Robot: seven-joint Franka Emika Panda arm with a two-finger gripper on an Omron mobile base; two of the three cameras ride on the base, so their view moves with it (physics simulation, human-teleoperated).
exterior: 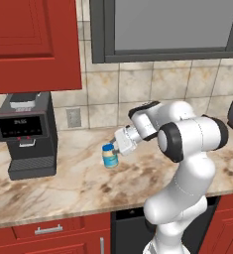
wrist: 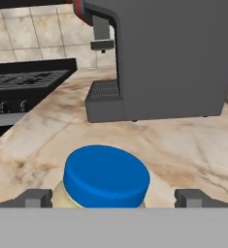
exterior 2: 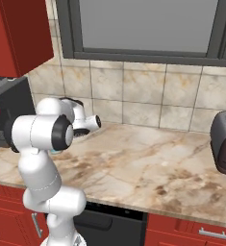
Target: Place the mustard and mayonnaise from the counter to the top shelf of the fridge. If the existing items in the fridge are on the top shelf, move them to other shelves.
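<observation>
The mayonnaise [exterior: 109, 156], a squat jar with a blue lid [wrist: 105, 177], stands upright on the marbled counter [exterior: 63, 183] just right of the coffee machine. My gripper [exterior: 114, 148] reaches in from the right and sits right at the jar, open. In the hand view its two dark fingertips [wrist: 35, 197] flank the jar on either side with a gap to each, so nothing is gripped. The mustard, the fridge and the existing items are out of view.
A dark coffee machine [exterior: 26, 134] stands on the counter left of the jar, close behind it in the hand view [wrist: 173, 58]. A stove top [wrist: 23, 87] lies beyond it. A dark toaster [exterior 2: 225, 144] sits at the far right. A red wall cabinet [exterior: 33, 44] hangs above.
</observation>
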